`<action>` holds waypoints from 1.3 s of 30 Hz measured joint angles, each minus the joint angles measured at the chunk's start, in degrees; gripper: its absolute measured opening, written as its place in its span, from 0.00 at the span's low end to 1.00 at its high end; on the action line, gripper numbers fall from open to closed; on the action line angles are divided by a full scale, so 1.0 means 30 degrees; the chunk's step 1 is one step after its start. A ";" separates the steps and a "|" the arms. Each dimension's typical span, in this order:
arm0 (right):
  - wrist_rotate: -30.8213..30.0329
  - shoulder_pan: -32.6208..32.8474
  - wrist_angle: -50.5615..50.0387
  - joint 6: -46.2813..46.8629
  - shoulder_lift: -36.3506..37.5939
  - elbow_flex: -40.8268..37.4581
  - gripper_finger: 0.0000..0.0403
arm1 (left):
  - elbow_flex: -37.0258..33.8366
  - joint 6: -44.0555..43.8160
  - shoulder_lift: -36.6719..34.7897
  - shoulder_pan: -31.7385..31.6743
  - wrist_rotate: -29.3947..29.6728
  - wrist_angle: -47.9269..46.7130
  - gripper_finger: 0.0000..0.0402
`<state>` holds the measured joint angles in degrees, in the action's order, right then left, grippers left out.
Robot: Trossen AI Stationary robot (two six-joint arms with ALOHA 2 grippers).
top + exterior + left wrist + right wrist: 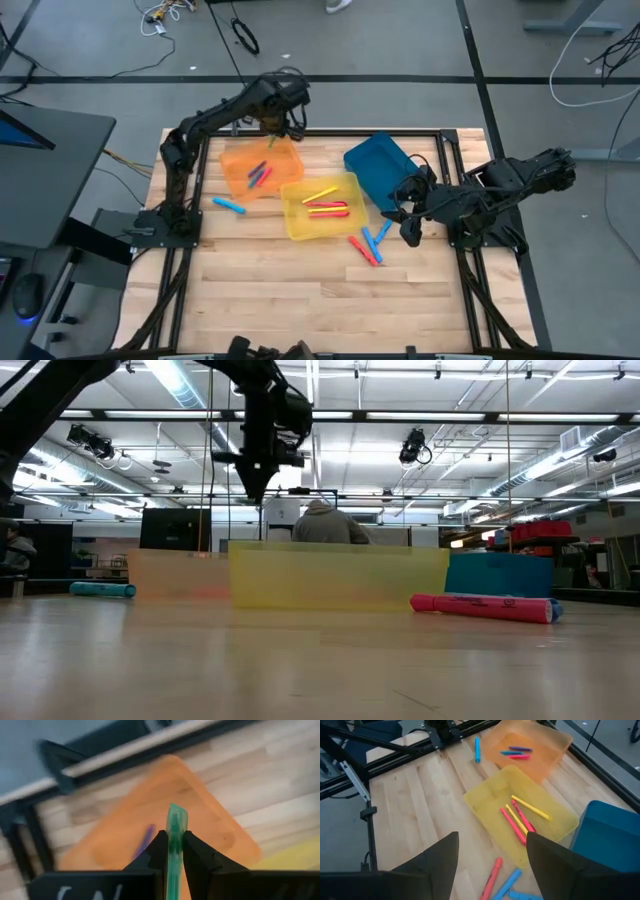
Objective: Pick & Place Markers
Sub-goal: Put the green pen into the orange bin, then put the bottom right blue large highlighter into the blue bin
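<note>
Left tool carries a green marker over the orange bin; right tool waits wide open.

From above, the left tool (272,122) hangs over the far edge of the orange bin (238,178), arm stretched out from the surface's (300,290) left side; the right tool (408,215) sits high by the blue bin (380,160), near loose markers (366,247). At surface height, the left tool (256,480) points straight down, high above the bins. The left wrist view shows the green marker (176,832) pinched near mid-length between narrow fingers (157,852). It looks light, stiff and smooth, so a centred grip suits. In the right wrist view the fingers (445,860) gape, holding nothing, beside the yellow bin (485,800).
</note>
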<state>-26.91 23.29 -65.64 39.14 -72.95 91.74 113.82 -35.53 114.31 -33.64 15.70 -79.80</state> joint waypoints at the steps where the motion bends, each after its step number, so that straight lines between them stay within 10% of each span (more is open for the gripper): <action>1: -0.0118 0.0000 0.0006 0.0045 0.0000 0.0000 0.58 | -0.0663 -0.0040 0.0003 0.0053 -0.0319 0.0716 0.11; 19: -0.0341 0.0000 0.0013 0.0805 0.0000 0.0000 0.58 | -0.9249 -0.1895 0.0011 0.0434 -0.1907 0.8657 0.11; 30: -0.0373 -0.0358 0.0028 0.0785 0.0000 0.0000 0.58 | -0.9997 -0.1932 0.0018 0.1006 -0.1649 0.9607 0.14; 39: -0.0317 -0.0401 0.0049 0.0733 0.0000 0.0000 0.58 | -0.9989 -0.1412 0.0018 0.1049 -0.2302 0.9630 0.36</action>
<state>-27.86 22.09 -65.50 41.34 -72.95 91.74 83.86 -39.76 114.37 -30.50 8.79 -50.91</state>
